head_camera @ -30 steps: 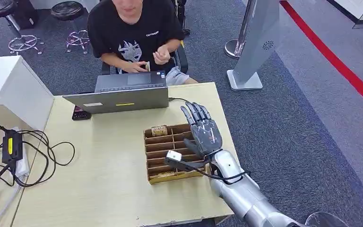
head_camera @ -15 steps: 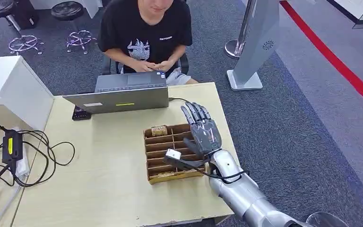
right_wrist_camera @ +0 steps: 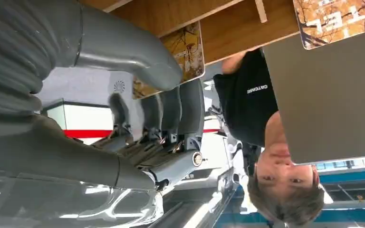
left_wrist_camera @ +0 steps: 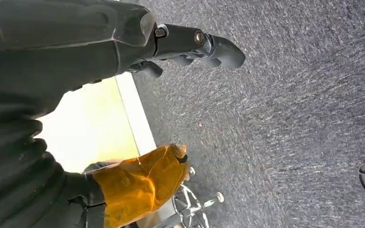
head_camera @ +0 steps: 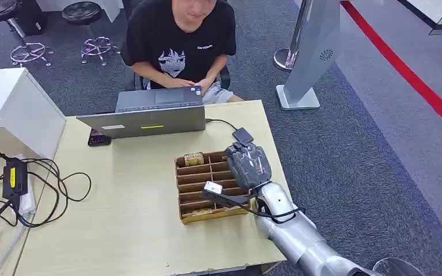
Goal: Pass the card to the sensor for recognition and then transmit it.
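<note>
Leaf-patterned card (right_wrist_camera: 186, 50) stands in box.

Even, bright indoor light fills the head view; the desk (head_camera: 126, 218) is evenly lit, with only soft, short shadows along the laptop's (head_camera: 149, 118) near edge and beneath the right hand (head_camera: 247, 164). That view is sharp, its straight lines bending slightly toward the corners. In the left wrist view the carpet (left_wrist_camera: 290, 118) is in focus and a pale surface (left_wrist_camera: 88, 126) is overexposed. The right wrist view is close and softly focused, with glare on a clear cover (right_wrist_camera: 76, 209).
</note>
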Available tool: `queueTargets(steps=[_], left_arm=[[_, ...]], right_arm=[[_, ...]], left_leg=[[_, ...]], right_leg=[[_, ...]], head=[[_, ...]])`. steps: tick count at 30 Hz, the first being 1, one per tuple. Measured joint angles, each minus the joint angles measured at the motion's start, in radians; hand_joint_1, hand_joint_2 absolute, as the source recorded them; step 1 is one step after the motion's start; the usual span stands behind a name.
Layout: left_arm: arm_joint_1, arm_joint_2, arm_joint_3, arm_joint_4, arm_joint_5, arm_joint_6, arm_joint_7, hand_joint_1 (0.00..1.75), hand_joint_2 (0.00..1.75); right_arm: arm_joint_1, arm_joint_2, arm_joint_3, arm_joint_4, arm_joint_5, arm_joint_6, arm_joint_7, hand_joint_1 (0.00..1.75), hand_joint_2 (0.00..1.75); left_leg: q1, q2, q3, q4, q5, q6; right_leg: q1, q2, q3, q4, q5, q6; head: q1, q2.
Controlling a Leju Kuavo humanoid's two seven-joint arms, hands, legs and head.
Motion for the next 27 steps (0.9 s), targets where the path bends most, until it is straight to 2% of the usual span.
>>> queueTargets(steps=[5, 8, 15, 17, 21, 25, 27], left_arm=[[0.0, 0.0, 0.0, 0.0, 0.0, 0.0, -0.003, 0.0, 1.75], [0.0, 0.0, 0.0, 0.0, 0.002, -0.001, -0.003, 0.0, 1.75], [0.001, 0.0, 0.0, 0.0, 0.003, -0.003, -0.003, 0.0, 1.75], [0.001, 0.0, 0.0, 0.0, 0.0, -0.003, -0.003, 0.0, 1.75], [0.001, 0.0, 0.0, 0.0, 0.0, -0.002, -0.003, 0.0, 1.75], [0.001, 0.0, 0.0, 0.0, 0.0, 0.0, -0.003, 0.0, 1.75], [0.001, 0.0, 0.0, 0.0, 0.0, 0.0, -0.003, 0.0, 1.75]], right_arm=[[0.009, -0.013, -0.002, -0.011, 0.0, 0.0, -0.018, 1.52, 1.75], [0.018, -0.019, -0.01, -0.025, 0.002, 0.0, -0.027, 1.47, 1.75], [0.042, -0.027, -0.04, -0.059, 0.03, 0.0, -0.044, 1.75, 1.75], [0.056, -0.027, -0.063, -0.09, 0.056, 0.0, -0.059, 1.75, 1.75], [0.097, -0.018, -0.144, -0.194, 0.102, 0.0, -0.134, 1.75, 1.75], [0.131, 0.005, -0.242, -0.343, 0.105, 0.0, -0.21, 1.75, 1.75], [0.134, 0.009, -0.273, -0.405, 0.098, 0.0, -0.221, 1.75, 1.75]], left_leg=[[0.0, 0.0, 0.0, 0.0, 0.0, 0.0], [0.0, 0.0, 0.0, 0.0, 0.0, 0.0], [0.0, 0.0, 0.0, 0.0, 0.0, 0.0], [0.0, 0.0, 0.0, 0.0, 0.0, 0.0], [0.0, 0.0, 0.0, 0.0, 0.0, 0.0], [0.0, 0.0, -0.001, 0.0, 0.0, 0.0], [0.0, 0.0, -0.001, 0.0, 0.0, 0.0]], right_leg=[[0.0, 0.0, 0.0, 0.0, 0.0, 0.0], [0.0, 0.0, 0.0, 0.0, 0.0, 0.0], [0.0, 0.0, 0.0, 0.0, 0.0, 0.0], [0.0, 0.0, 0.0, 0.0, 0.0, 0.0], [0.0, 0.0, 0.0, 0.0, 0.0, 0.0], [0.0, 0.0, 0.0, 0.0, 0.0, 0.0], [0.0, 0.0, 0.0, 0.0, 0.0, 0.0]], head=[[0.0, 0.0], [0.0, 0.0], [0.0, 0.0], [0.0, 0.0], [0.0, 0.0], [0.0, 0.0], [0.0, 0.0]])
